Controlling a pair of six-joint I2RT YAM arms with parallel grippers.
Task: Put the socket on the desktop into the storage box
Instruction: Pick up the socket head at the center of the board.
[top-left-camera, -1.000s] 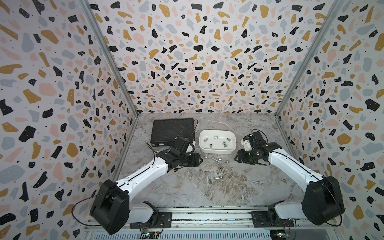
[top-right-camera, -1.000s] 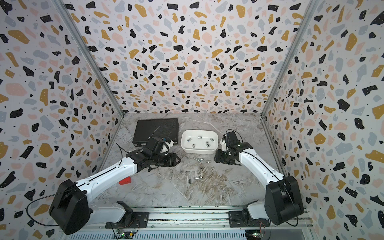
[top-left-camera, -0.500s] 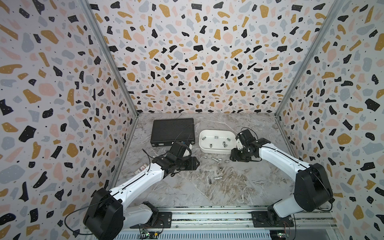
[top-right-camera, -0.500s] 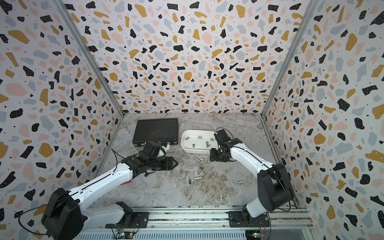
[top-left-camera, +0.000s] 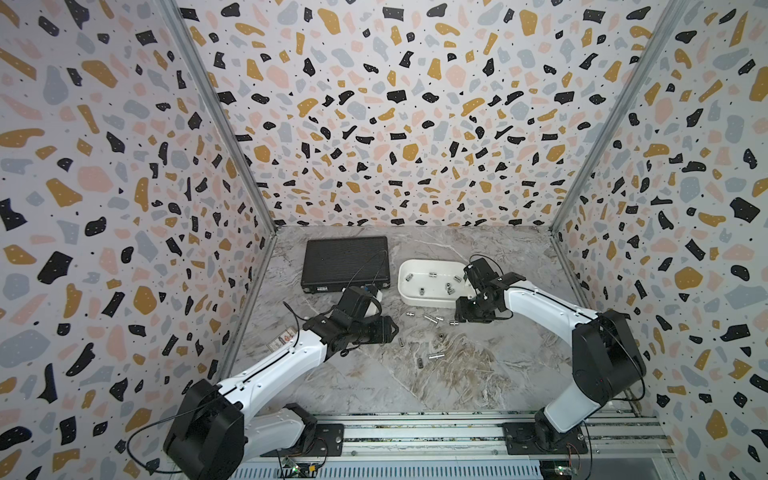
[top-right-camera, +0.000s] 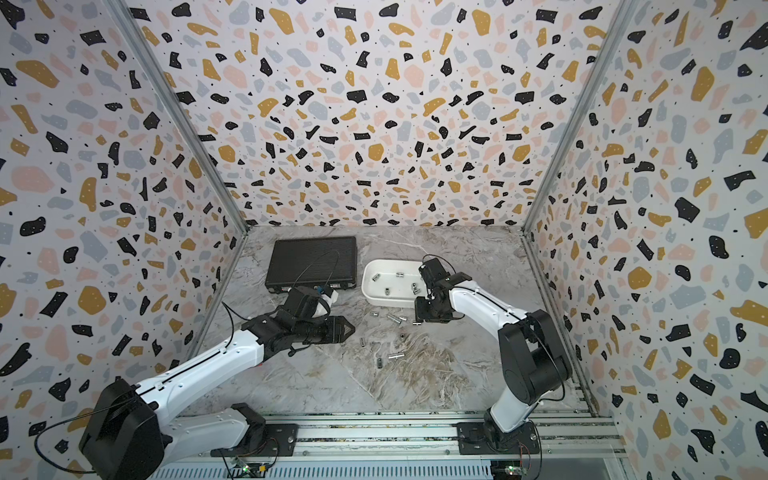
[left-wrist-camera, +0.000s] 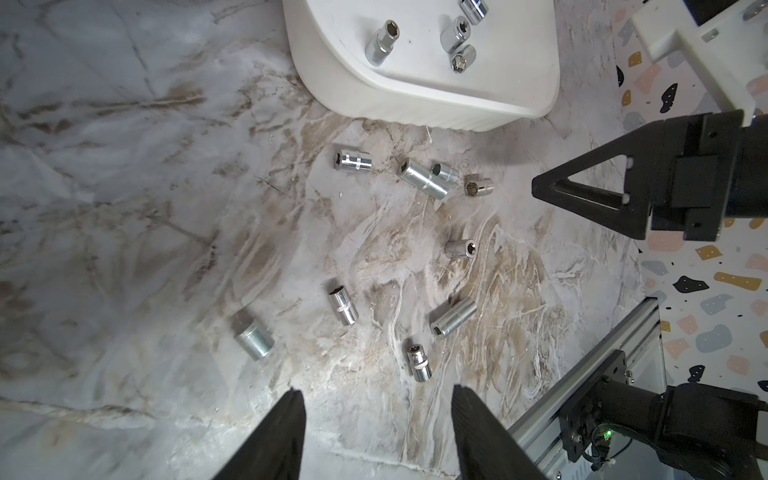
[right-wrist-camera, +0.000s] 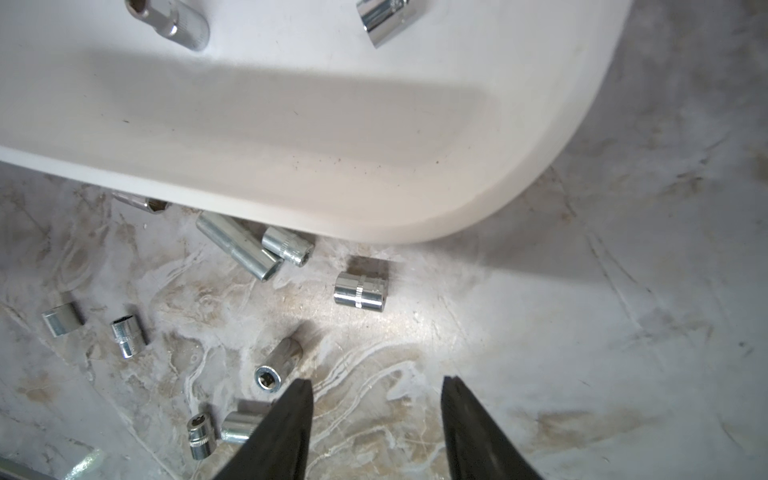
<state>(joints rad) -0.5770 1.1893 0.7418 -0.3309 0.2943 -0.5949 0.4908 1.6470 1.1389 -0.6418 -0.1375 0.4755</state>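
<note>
The right gripper (right-wrist-camera: 376, 384) is held spread and empty. A short socket (right-wrist-camera: 360, 289) is found on the tabletop (right-wrist-camera: 582, 332) just ahead, axis running jaw to jaw, beside the storage box (right-wrist-camera: 374, 208). The left gripper (left-wrist-camera: 376, 395), likewise spread, is farther.

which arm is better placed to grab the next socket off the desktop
Right, probably: the right hand, open and empty, faces the short socket lying beside the storage box, so the carry is short. The left hand, also open, is farther from the box.

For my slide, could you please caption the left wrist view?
Open left gripper facing loose sockets on the desktop by storage box.
</note>
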